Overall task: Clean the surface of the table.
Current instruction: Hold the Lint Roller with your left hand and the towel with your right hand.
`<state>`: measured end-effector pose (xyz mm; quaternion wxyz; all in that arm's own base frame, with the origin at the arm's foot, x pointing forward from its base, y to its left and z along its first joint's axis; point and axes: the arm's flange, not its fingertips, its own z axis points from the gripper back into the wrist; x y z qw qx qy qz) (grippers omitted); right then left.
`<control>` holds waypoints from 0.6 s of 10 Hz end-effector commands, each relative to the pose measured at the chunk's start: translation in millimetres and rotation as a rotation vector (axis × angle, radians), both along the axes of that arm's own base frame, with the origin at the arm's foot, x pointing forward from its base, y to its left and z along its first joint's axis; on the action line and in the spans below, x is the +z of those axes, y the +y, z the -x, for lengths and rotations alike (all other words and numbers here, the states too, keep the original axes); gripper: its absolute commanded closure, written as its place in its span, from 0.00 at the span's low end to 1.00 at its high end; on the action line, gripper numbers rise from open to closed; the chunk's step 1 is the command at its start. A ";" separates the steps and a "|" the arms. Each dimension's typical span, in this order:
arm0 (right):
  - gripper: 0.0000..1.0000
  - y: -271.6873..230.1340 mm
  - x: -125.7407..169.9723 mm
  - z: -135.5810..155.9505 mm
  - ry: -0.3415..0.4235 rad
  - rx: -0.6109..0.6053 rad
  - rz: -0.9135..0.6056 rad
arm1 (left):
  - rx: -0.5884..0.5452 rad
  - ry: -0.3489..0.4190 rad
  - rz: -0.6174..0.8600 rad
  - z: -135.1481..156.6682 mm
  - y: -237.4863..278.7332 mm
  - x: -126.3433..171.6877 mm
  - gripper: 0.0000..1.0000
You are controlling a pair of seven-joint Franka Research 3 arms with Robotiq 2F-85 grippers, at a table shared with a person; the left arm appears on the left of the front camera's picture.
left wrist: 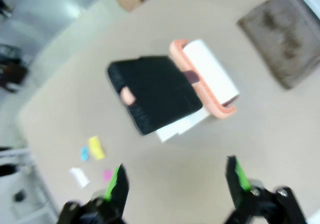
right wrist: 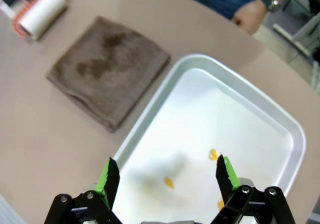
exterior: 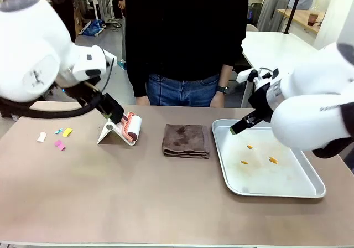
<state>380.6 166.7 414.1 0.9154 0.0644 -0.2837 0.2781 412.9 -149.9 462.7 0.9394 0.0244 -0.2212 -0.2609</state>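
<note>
The table (exterior: 138, 198) is seen across the foreground, its brown top carrying a lint roller (exterior: 131, 128), a folded brown cloth (exterior: 186, 140) and a metal tray (exterior: 287, 176) — small orange bits (exterior: 244, 162) are held in the tray. Coloured paper scraps (exterior: 60, 145) are scattered at the left. The left gripper (left wrist: 175, 166) is held spread and empty above the roller; the right gripper (right wrist: 166, 163) is likewise spread and empty, over the tray.

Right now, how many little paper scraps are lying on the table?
4, clustered at the left end of the table: white scrap, blue scrap, yellow scrap in a row, pink scrap nearer the robot. None looks hidden.
</note>
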 end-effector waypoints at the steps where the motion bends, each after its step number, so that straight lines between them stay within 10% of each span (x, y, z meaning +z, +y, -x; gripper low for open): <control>1: 0.00 -33.7 18.2 82.6 0.036 0.090 -0.140 | 0.098 0.073 -0.085 5.5 -9.1 42.2 0.00; 6: 0.00 -84.9 -40.5 183.8 0.026 0.086 -0.576 | 0.448 0.611 -0.126 -104.0 -55.6 115.3 0.00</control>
